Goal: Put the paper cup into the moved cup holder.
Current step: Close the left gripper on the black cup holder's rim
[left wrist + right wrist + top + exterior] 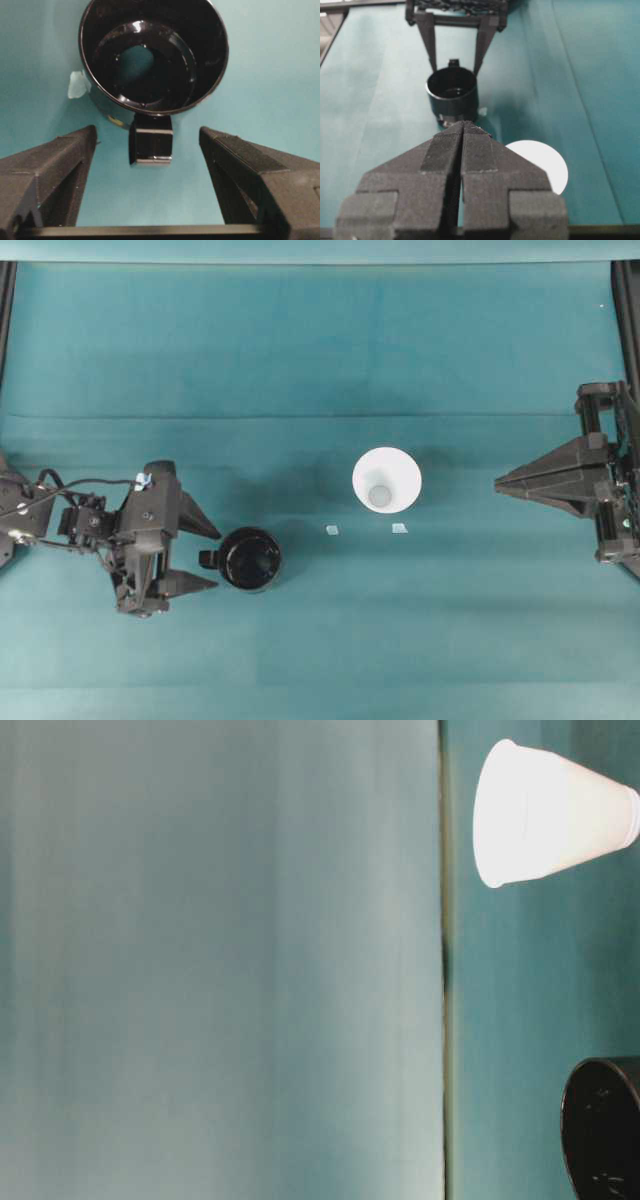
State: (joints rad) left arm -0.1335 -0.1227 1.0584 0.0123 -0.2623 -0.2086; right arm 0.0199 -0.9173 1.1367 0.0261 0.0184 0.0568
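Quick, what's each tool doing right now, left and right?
Left tool: open, empty, fingers either side of the cup holder handle.
Right tool: closed, empty.

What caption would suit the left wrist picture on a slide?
The left tool, jaws open, flanks the tab handle of the empty black cup holder on teal cloth.

Teal cloth (300,340) over table; two small pale tape squares (332,530) near middle.

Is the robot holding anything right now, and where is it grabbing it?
Nothing is held. The left gripper stands open either side of the cup holder's tab handle without touching it; the right gripper is shut and empty.
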